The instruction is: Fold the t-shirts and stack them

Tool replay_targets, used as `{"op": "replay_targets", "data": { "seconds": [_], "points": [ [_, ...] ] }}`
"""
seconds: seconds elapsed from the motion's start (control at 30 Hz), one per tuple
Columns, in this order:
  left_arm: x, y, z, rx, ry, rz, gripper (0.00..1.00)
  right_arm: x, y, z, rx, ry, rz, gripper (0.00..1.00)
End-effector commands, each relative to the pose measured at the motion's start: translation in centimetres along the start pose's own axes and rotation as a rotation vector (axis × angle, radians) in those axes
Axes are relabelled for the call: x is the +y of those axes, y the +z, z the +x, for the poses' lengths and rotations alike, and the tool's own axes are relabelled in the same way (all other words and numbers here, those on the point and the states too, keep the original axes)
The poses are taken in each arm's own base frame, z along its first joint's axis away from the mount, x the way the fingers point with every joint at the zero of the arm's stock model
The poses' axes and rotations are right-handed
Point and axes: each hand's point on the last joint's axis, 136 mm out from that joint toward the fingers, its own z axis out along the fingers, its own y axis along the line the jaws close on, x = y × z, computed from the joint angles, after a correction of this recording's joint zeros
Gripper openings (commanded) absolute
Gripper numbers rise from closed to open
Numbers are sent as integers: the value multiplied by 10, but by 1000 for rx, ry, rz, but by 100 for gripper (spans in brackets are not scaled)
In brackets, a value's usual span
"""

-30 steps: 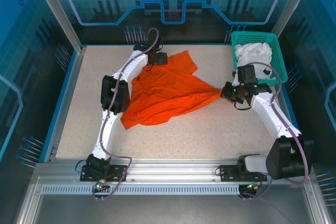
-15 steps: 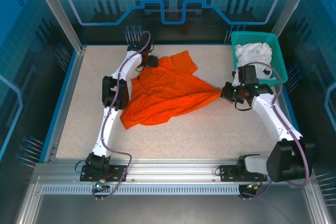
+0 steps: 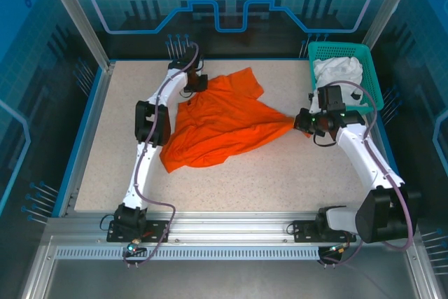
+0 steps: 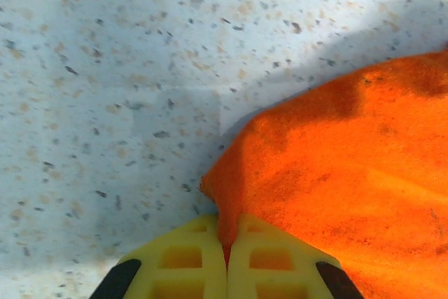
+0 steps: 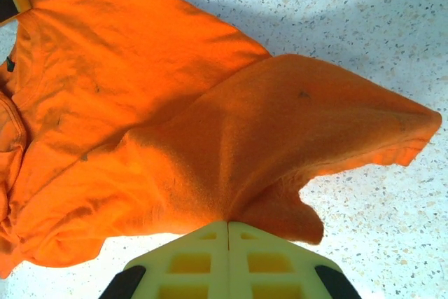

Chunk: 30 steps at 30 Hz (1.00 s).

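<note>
You are early in the task: 0 of 2 t-shirts are folded and no stack exists. The orange t-shirt [image 3: 224, 120] lies rumpled and partly spread across the middle of the table [image 3: 280, 173], one end drawn out to a point toward the right. The white t-shirt [image 3: 338, 71] sits bunched inside the teal basket [image 3: 373, 75] at the table's far right corner, apart from the orange one. By my reading, flattening, folding, fetching the white shirt and stacking all remain.

The left gripper [image 3: 198, 82] sits at the orange shirt's far left edge. In the left wrist view, this gripper [image 4: 225, 225] has its yellow jaws pressed together with a corner of orange cloth pinched between them. The right gripper [image 3: 299, 122] sits at the shirt's pointed right tip. In the right wrist view, it [image 5: 228, 225] is likewise clamped on a gathered fold of orange cloth. The shirt spans the gap between your 2 claws (creased, not flat).
</note>
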Motion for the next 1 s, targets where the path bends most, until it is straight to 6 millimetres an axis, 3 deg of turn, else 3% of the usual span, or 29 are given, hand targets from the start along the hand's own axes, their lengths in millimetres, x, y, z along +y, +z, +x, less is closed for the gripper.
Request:
{"op": "replay_targets", "data": {
  "seconds": [0.0, 0.13, 0.23, 0.4, 0.5, 0.57, 0.63, 0.67, 0.77, 0.8, 0.83, 0.9, 0.97],
  "points": [
    [-27, -62, -31, -145, -11, 83, 0, 14, -31, -15, -73, -49, -19, 0],
    [-24, -139, -55, -383, -37, 79, 0, 26, -62, -26, -164, -72, -52, 0],
    [-14, -190, -58, -559, -69, 68, 0, 36, -82, -31, -227, -86, -85, 0],
    [14, -243, -57, -774, -100, 3, 0, 54, -100, -50, -289, -104, -119, 2],
    [47, -247, -66, -785, -164, -100, 0, 66, -89, -77, -280, -118, -78, 5],
    [69, -243, -75, -783, -204, -162, 0, 76, -66, -98, -230, -138, -32, 6],
    [95, -222, -79, -707, -228, -277, 16, 79, -35, -118, -163, -154, 73, 3],
    [100, -214, -82, -655, -235, -303, 18, 81, -16, -128, -138, -171, 106, 7],
    [118, -187, -81, -512, -258, -409, 43, 62, 51, -151, -30, -132, 239, 41],
    [121, -184, -80, -489, -271, -426, 56, 55, 69, -157, 7, -106, 247, 45],
    [121, -183, -79, -480, -284, -425, 76, 47, 84, -159, 49, -70, 256, 50],
    [115, -187, -78, -467, -294, -387, 93, 40, 97, -160, 100, -29, 230, 59],
    [105, -198, -75, -456, -294, -348, 97, 40, 92, -158, 97, -25, 204, 64]
  ]
}}
